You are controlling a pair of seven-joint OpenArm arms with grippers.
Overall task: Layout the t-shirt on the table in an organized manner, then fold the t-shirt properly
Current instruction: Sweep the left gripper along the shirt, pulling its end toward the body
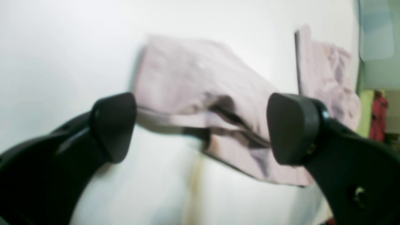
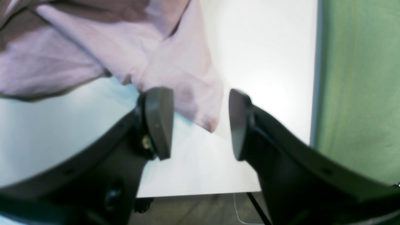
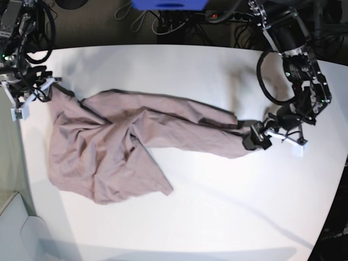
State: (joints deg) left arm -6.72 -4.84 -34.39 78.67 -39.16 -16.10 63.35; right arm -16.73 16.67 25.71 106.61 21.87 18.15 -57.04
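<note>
Left wrist view shows your left gripper (image 1: 200, 128) spread wide with nothing between its pads, the soft, rumpled dusty-mauve t-shirt (image 1: 200, 84) lying just beyond on the smooth white table (image 1: 62, 47). Your right gripper (image 2: 200, 123) is also parted and empty, a shirt corner just past its fingertips near the table's edge.

White table (image 3: 217, 217) with rounded corners — the mauve t-shirt (image 3: 119, 147) sprawled rumpled from its left side into its right half
</note>
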